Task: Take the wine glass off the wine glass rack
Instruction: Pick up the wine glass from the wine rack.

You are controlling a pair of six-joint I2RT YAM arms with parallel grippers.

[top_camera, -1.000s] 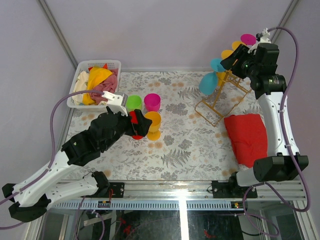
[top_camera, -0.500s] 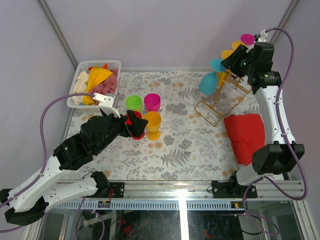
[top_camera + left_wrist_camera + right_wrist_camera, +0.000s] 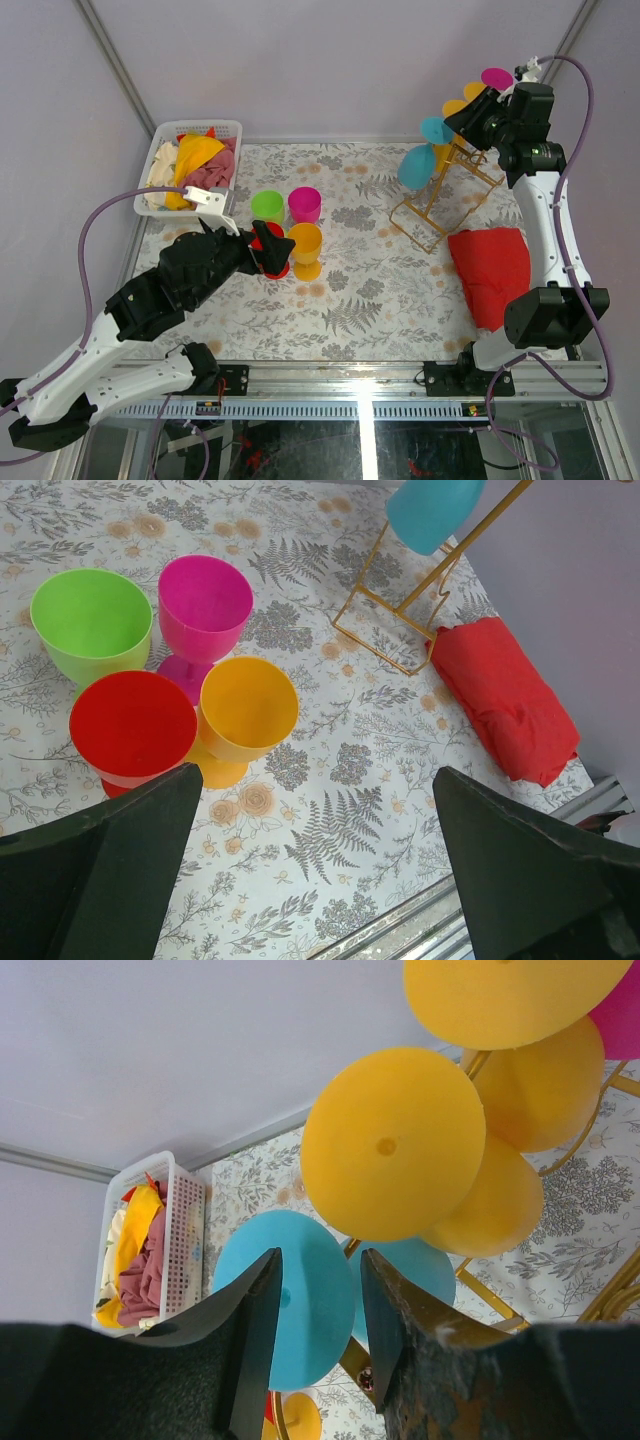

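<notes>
The gold wire wine glass rack (image 3: 432,212) stands at the back right of the table. Wine glasses hang upside down on it: two blue ones (image 3: 414,166), orange ones (image 3: 455,107) and a magenta one (image 3: 496,77). My right gripper (image 3: 464,112) is high at the rack's top end. In the right wrist view its fingers (image 3: 255,1310) stand a narrow gap apart. A blue glass's round foot (image 3: 300,1305) shows through that gap, under two orange feet (image 3: 390,1145); I see no contact. My left gripper (image 3: 318,775) hangs wide open over the table beside four standing glasses.
Green (image 3: 267,206), magenta (image 3: 304,204), orange (image 3: 306,243) and red (image 3: 277,264) glasses stand together at mid-left. A white slatted basket (image 3: 163,145) of cloths sits at the back left. A folded red cloth (image 3: 492,272) lies near the rack's base.
My right gripper's jaws have narrowed, and the wrist has shifted slightly at the rack's top. The left arm has drawn back a little from the standing glasses.
</notes>
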